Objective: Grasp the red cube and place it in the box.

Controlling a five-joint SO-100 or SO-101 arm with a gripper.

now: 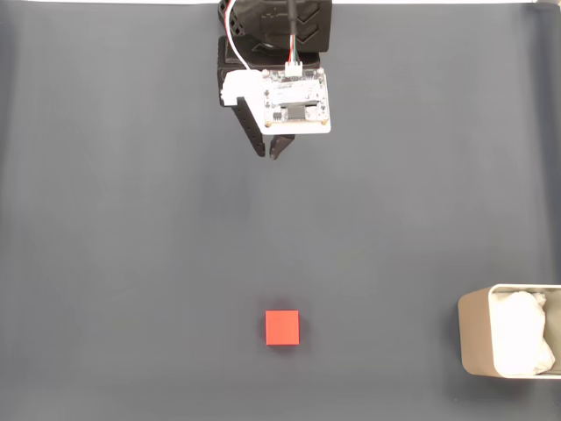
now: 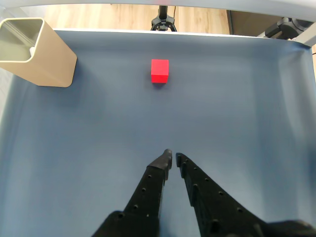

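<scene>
Red cube (image 1: 282, 327) is seen well apart from the gripper (image 1: 271, 153), whose jaws appear nearly closed, nothing held.

The arm reached in from the top edge of the fixed view, its gripper (image 1: 270, 151) pointing downward in the picture, black fingers (image 2: 157, 174) nearly together and holding nothing.

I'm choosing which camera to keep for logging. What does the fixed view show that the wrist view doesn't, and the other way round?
Fixed view alone: the white circuit board on the arm and the padding in the box.
Wrist view alone: a wooden floor and a tripod beyond the mat's far edge.
Both: the cube lying free on the mat, the box off to one side, and the end effector, nearly closed and empty.
</scene>
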